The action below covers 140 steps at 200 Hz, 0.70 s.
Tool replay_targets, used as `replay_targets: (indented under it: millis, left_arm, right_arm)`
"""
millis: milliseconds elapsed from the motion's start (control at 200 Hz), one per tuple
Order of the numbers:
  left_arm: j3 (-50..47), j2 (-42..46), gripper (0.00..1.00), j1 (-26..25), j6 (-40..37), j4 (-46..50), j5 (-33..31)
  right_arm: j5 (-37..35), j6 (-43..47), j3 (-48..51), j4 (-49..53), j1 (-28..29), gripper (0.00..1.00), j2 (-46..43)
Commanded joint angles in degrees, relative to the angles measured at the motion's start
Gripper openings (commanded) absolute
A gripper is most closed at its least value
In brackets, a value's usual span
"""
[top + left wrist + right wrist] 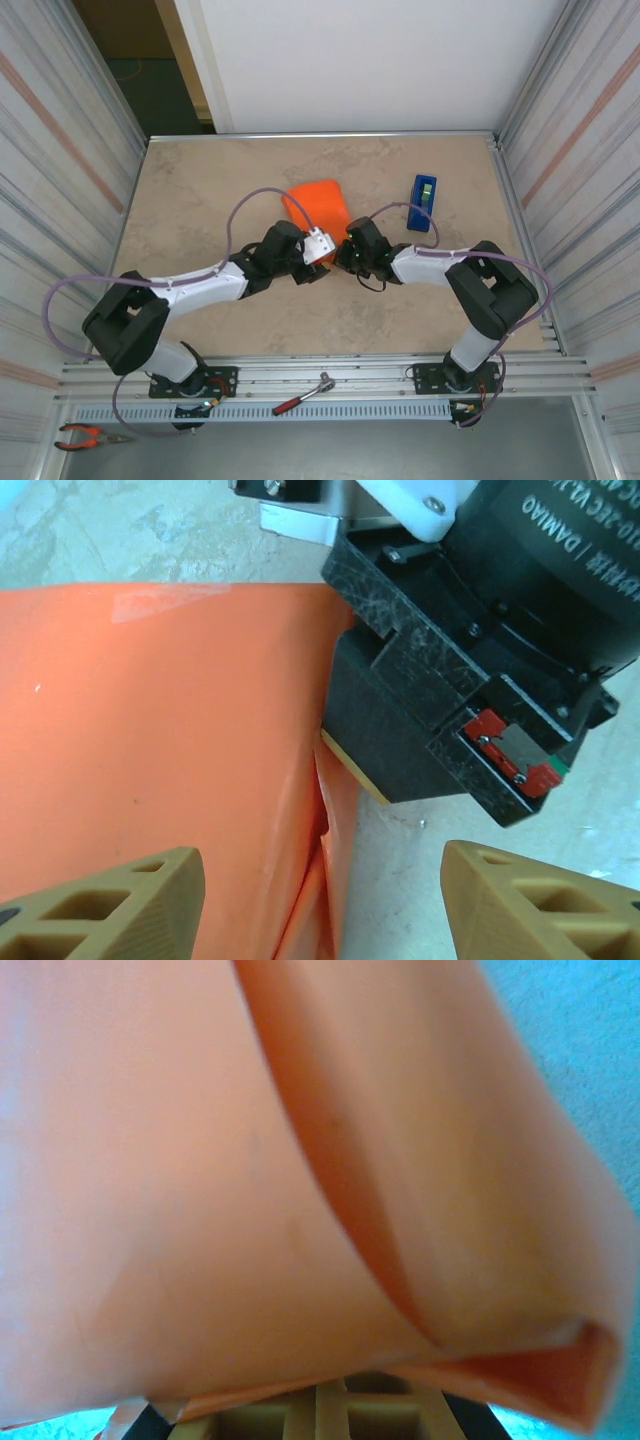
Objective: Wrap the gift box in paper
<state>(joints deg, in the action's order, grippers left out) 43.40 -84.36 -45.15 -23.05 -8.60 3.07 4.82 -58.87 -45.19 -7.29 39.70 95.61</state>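
Pinching paper (318,205) edge, right claw (348,253) closed; left claw (320,885) wide open above paper.

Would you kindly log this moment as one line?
left gripper: open over paper | right gripper: shut on paper edge | tape dispenser: apart

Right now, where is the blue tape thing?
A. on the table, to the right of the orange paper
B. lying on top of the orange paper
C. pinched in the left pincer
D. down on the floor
A: seen from above, the blue tape dispenser stands on the table, apart from the orange paper and on its right side.
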Motion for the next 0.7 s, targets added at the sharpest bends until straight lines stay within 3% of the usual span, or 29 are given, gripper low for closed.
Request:
replay_targets:
  millis: [0, 521, 696]
  left_arm:
    - [-1.07, -1.96, 0.64, -0.47, -5.56, -4.64, -2.03]
    - [0.19, -9.74, 0.65, 0.03, -8.41, -10.98, -8.37]
    - [0.12, -10.74, 0.61, 0.36, -8.86, -10.95, -9.94]
  right_arm:
    - [0.72, 1.65, -1.85, -0.05, -0.41, 0.00, 0.88]
    - [0.72, 1.65, -1.45, 0.39, -0.68, 0.00, 0.24]
    - [0.63, 1.57, -1.29, 0.50, -0.70, 0.00, -0.21]
